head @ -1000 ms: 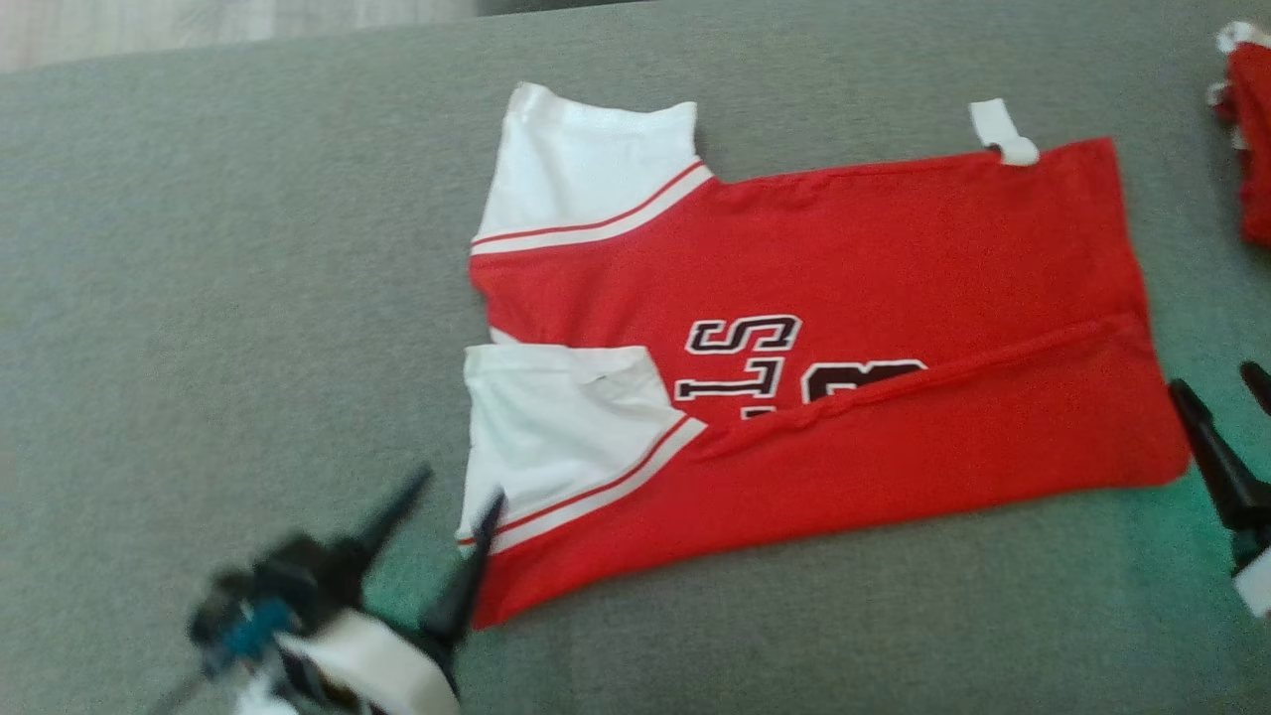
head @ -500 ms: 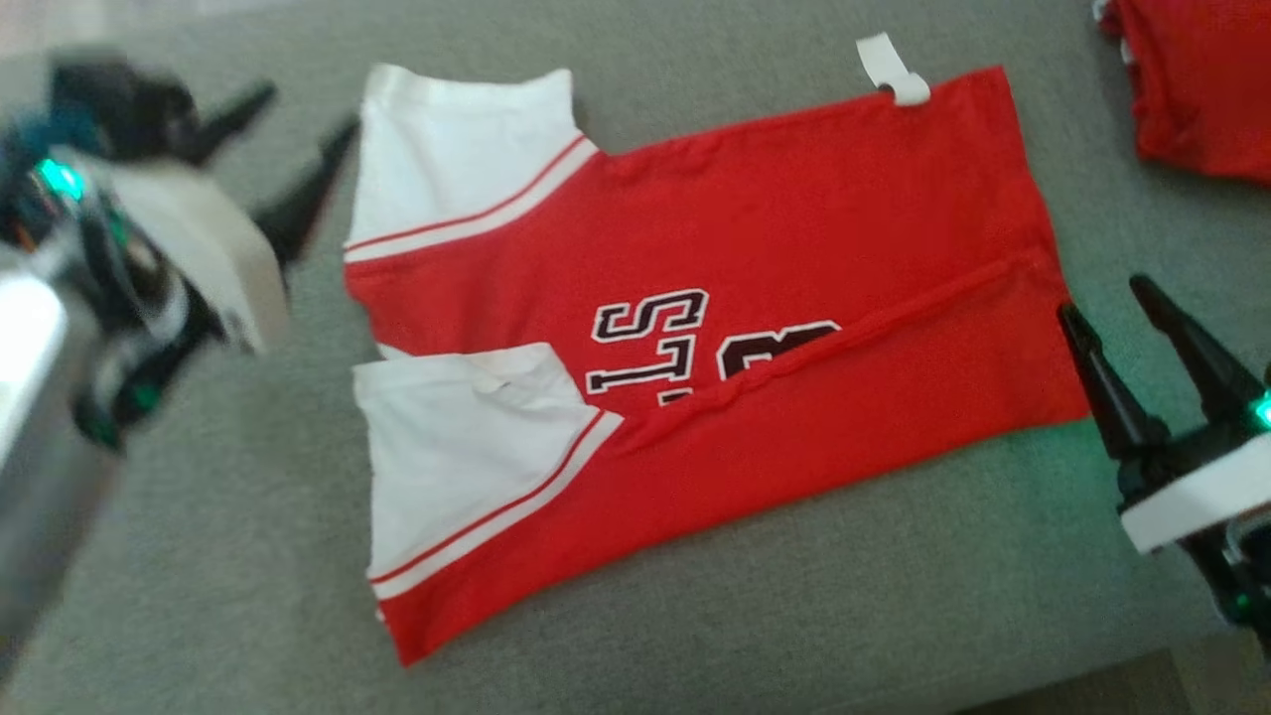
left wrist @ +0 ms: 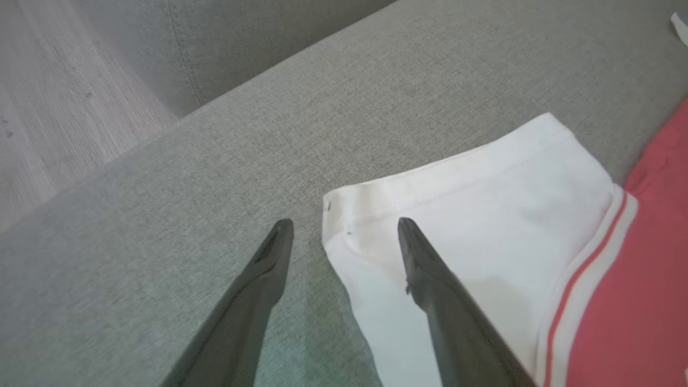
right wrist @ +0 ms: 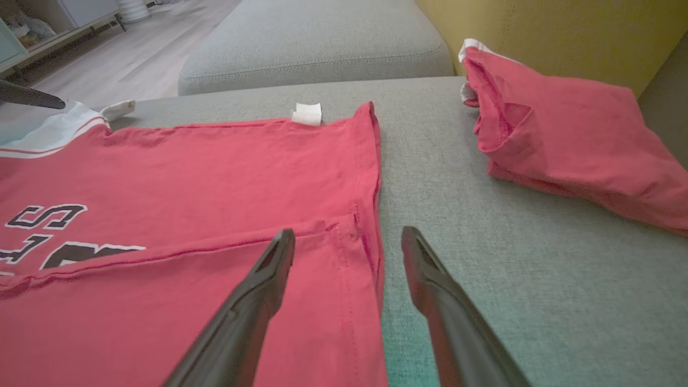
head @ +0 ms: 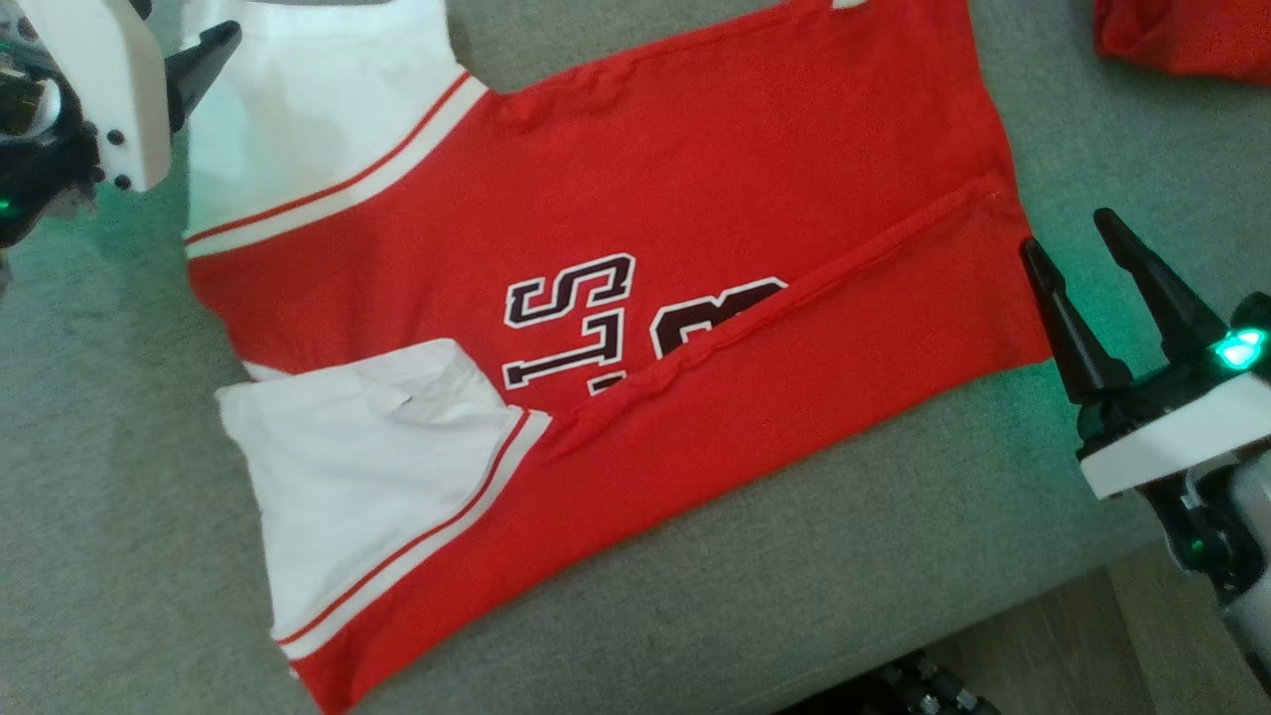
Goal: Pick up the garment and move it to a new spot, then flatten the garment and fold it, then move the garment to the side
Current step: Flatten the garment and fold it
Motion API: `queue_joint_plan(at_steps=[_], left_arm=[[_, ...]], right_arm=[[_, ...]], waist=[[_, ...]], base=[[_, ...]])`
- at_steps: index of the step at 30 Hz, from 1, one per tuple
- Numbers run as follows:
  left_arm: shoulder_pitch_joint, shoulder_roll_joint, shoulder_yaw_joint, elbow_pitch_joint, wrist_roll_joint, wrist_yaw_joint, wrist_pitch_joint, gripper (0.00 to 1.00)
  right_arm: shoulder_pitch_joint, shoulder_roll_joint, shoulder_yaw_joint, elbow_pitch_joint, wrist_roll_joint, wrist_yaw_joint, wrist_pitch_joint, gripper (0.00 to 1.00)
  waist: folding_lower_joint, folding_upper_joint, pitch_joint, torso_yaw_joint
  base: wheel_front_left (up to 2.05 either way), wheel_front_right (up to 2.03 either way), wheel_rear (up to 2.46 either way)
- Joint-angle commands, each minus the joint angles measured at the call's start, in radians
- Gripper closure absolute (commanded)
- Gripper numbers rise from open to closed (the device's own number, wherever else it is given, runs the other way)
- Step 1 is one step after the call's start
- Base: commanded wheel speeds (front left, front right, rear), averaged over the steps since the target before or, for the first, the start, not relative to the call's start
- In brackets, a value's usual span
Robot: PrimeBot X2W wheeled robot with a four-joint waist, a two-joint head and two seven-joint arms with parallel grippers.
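The garment is a red jersey with white sleeves and dark lettering, lying flat on the grey sofa cushion. Its near long edge is folded up over the body. My left gripper is open at the far white sleeve; in the left wrist view its fingers straddle that sleeve's corner, one finger over the cushion and one over the cloth. My right gripper is open at the jersey's hem. In the right wrist view one finger hangs over the red cloth and the other over bare cushion.
A second red garment lies folded at the far right, against a yellow backrest. The cushion's front edge runs across the lower right, with wooden floor beyond it. Another grey cushion stands behind the jersey.
The head camera has shifted, so the whole picture has slid. My left gripper has gone from the near sleeve to the far sleeve. My right gripper has stayed at the hem.
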Motion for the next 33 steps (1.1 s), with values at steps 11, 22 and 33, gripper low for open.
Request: queue_joint_plan(at_steps=[11, 22, 33], left_arm=[[-0.094, 0.09, -0.012, 0.027, 0.028, -0.006, -0.025, 0.29], [-0.111, 0.107, -0.053, 0.011, -0.019, -0.007, -0.063, 1.0], [-0.15, 0.123, -0.131, -0.005, -0.046, -0.007, -0.12, 1.0]], right_arm=[[-0.044, -0.014, 0.059, 0.034, 0.024, -0.001, -0.04, 0.0], [-0.071, -0.033, 0.07, 0.056, 0.046, -0.001, -0.055, 0.0], [-0.328, -0.045, 0.128, 0.088, 0.092, -0.001, 0.185, 0.0]], waist=[[-0.0002, 0.0, 0.038, -0.032], [-0.0002, 0.0, 0.056, -0.038], [-0.0002, 0.0, 0.038, -0.005]], base=[[0.0, 0.0, 0.0], [0.0, 0.0, 0.0], [0.0, 0.0, 0.0]])
